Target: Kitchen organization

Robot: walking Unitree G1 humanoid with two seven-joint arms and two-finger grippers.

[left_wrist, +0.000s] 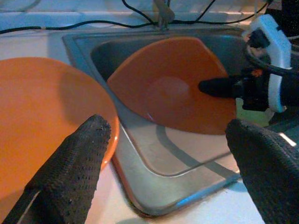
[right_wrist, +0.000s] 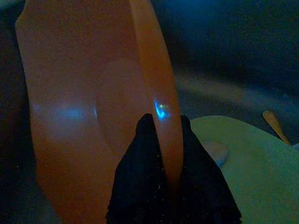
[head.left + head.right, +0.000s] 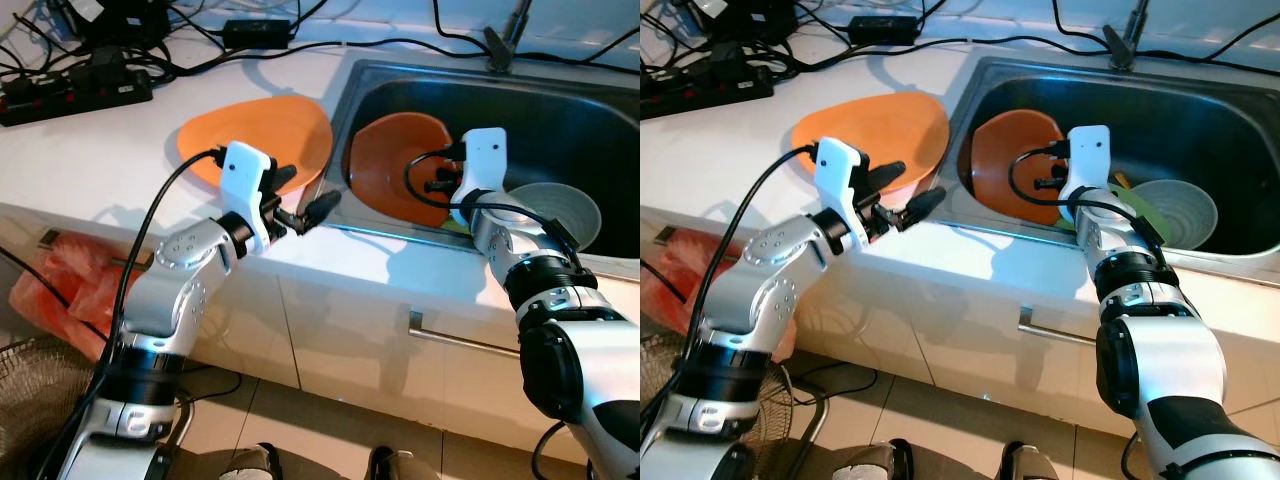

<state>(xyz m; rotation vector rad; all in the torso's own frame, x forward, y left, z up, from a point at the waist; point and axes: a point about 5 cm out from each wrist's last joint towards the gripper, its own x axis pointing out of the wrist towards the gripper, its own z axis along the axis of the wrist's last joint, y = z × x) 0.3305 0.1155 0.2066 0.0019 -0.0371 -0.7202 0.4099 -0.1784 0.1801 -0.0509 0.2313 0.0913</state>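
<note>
The right tool [image 2: 163,135] is clamped on the rim of an orange plate [image 3: 395,165] that stands tilted on edge inside the sink [image 3: 560,110], leaning toward the sink's left wall. Its two black fingers [image 2: 140,168] pinch the rim from both sides, one on the plate's face and one behind. A second orange plate [image 3: 255,140] lies flat on the white tabletop [image 3: 90,160], just beside the sink's left edge. The left tool [image 3: 305,205] hovers over the tabletop's front edge near that flat plate, fingers apart and holding nothing.

The step in hand looks like lifting the sink plate out, probably to join the one on the tabletop. The grip is narrow and sits at the rim, so the plate could swing; a slow, straight lift that keeps it upright until it clears the sink wall would serve best. A grey bowl [image 3: 560,215] and a pale green plate [image 2: 243,158] lie close behind in the sink and should not be knocked. The open left tool is well placed to take the far rim once the plate crosses the sink's edge.
</note>
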